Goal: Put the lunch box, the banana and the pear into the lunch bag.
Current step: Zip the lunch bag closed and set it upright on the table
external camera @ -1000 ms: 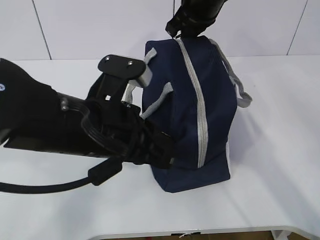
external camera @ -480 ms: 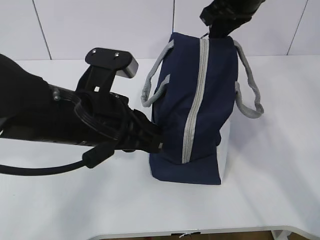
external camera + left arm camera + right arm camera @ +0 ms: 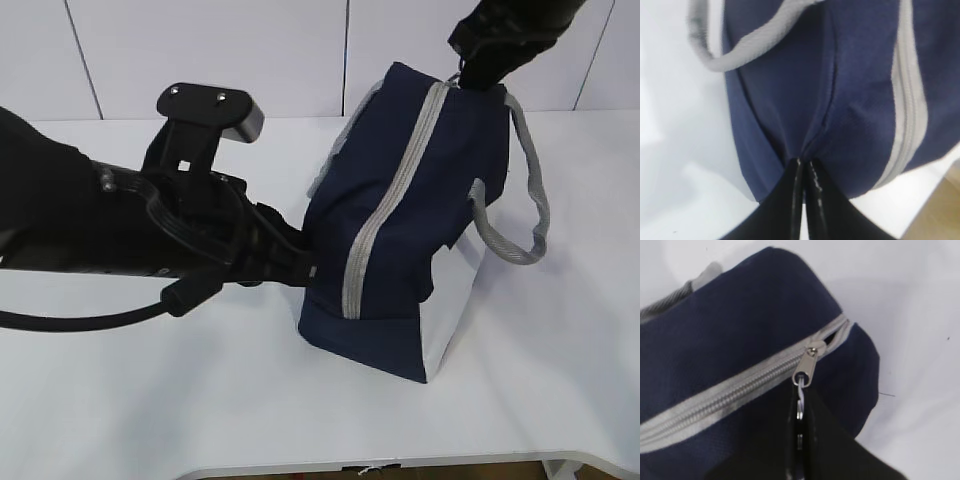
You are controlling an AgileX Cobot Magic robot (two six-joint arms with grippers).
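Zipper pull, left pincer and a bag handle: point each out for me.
zipper pull [image 3: 805, 371], right wrist view, on the metal slider at the zipper's end.
left pincer [image 3: 804, 165], left wrist view, at the shut tips pinching the lunch bag [image 3: 855, 125] fabric.
grey handle [image 3: 520, 215], exterior view, on the loop's right strap.

A white table [image 3: 120, 400] carries only the navy lunch bag [image 3: 400, 260], which stands tilted on it.

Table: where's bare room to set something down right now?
Free: table strip in front of the lunch bag and left arm; open stretch right of the bag; far-left corner by the wall. Crowded: centre-left, where the left claw pinches the bag's fabric.
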